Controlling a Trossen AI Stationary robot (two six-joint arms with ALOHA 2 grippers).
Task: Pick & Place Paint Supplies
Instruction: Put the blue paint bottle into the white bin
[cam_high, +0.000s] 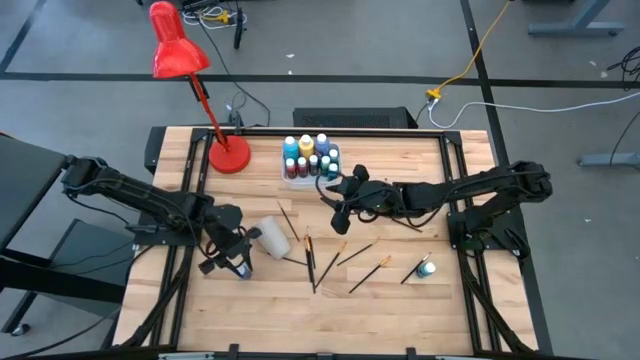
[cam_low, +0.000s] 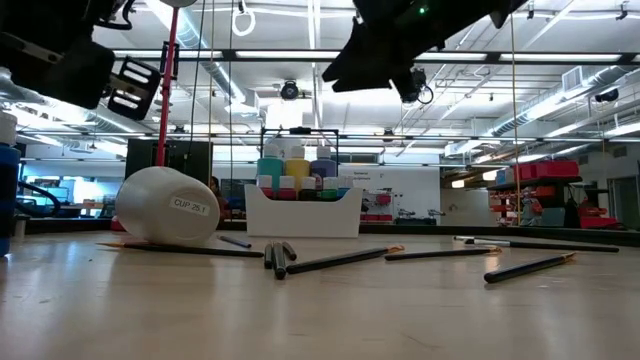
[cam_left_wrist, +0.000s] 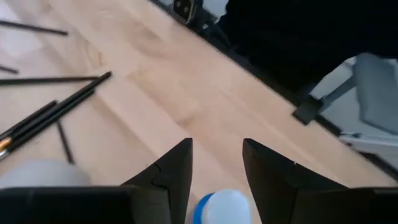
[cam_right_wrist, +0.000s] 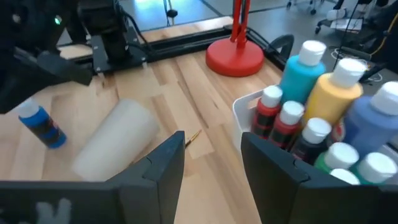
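Observation:
A blue paint bottle (cam_right_wrist: 41, 126) with a white cap stands on its base on the table's near left part (cam_high: 244, 270), beside a white cup (cam_high: 272, 238) lying on its side. My left gripper (cam_left_wrist: 217, 146) hangs open just over the bottle, whose cap shows far back between the fingers. Several paintbrushes (cam_high: 312, 258) lie flat mid-table. More bottles stand in a white tray (cam_low: 300, 215) at the far middle. My right gripper (cam_right_wrist: 211, 155) is open and holds nothing, above the table in front of the tray (cam_high: 338, 205). A teal bottle (cam_high: 427, 267) stands near right. My left gripper stands over the blue bottle's white cap (cam_left_wrist: 224, 205), the fingers slanting down toward the table's near edge. I cannot tell whether a finger touches the cap. The bottle rests on the table.
A red desk lamp stands with its base (cam_high: 228, 155) at the far left, its head out beyond the table. Dark rails (cam_high: 470, 250) run along the table's left and right sides. Bare wood lies along the near edge.

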